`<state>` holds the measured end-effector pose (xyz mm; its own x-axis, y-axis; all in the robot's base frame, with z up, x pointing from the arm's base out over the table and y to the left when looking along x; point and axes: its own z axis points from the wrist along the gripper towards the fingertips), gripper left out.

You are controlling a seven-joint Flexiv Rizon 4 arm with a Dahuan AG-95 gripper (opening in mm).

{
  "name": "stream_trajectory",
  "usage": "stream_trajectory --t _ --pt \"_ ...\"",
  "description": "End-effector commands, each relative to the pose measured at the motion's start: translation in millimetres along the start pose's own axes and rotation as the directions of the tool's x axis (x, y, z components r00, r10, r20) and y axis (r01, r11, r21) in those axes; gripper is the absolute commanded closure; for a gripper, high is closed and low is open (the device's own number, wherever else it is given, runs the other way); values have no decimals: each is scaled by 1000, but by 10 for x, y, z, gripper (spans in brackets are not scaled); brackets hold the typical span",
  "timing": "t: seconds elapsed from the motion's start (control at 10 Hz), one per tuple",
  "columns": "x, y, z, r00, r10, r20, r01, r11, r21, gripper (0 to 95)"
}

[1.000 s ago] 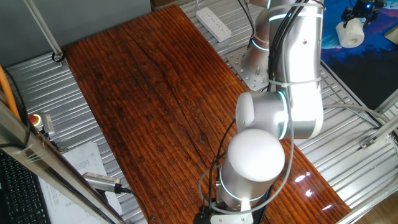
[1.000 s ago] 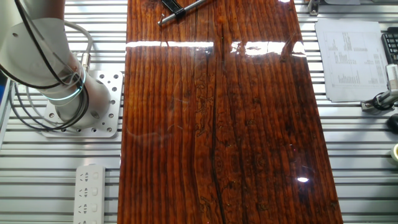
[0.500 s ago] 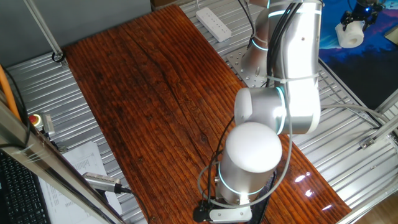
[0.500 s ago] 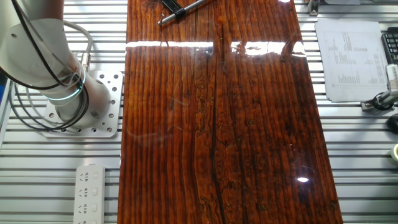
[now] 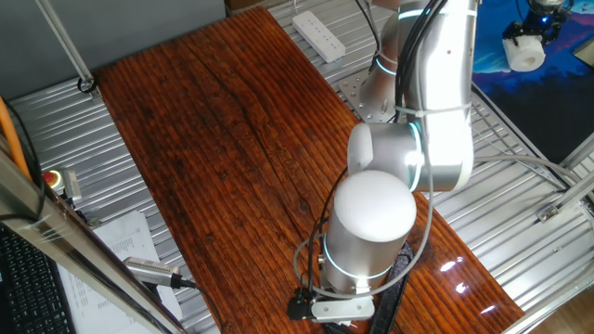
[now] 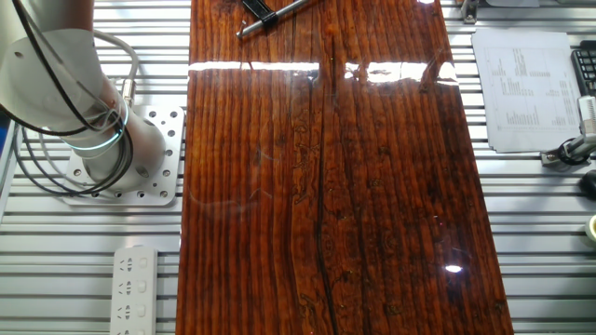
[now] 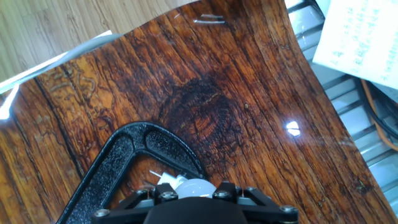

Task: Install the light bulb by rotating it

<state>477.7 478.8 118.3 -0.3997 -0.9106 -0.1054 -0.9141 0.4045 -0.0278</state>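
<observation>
From one fixed view, the arm point(image 5: 408, 158) bends down over the near corner of the wooden table point(image 5: 213, 139), its big white joint cap point(image 5: 374, 209) facing the camera. The wrist hangs low at the table's near edge, and the gripper itself is hidden below that cap. A white power strip point(image 5: 318, 32) lies on the metal frame past the table's far corner. A sheet of paper point(image 5: 125, 241) lies off the table's left side.

From the other fixed view, the table point(image 6: 326, 186) shows bare boards with bright glare and a dark tool at the far end. The arm's base point(image 6: 102, 140) is bolted to a plate beside the table's left edge, with the power strip point(image 6: 135, 288) further along that same edge. A printed sheet point(image 6: 521, 84) lies off the right side.

In the hand view, the gripper point(image 7: 196, 199) fills the bottom edge, seen only as dark housing with screws. I cannot tell whether its fingers are apart or together. The light bulb point(image 7: 194, 185) peeks out as a pale dome right at the gripper, inside the curve of a black clamp point(image 7: 134, 155) that rests on the table point(image 7: 236, 99).
</observation>
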Motion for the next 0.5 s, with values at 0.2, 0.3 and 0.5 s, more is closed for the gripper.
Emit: stream_trajectory --t 0.2,0.3,0.5 --pt "6 10 10 1000 7 25 -7 1000 -3 570" --pt "6 10 10 1000 7 28 -7 1000 -4 570" --pt "6 10 10 999 9 40 -9 1000 -5 570"
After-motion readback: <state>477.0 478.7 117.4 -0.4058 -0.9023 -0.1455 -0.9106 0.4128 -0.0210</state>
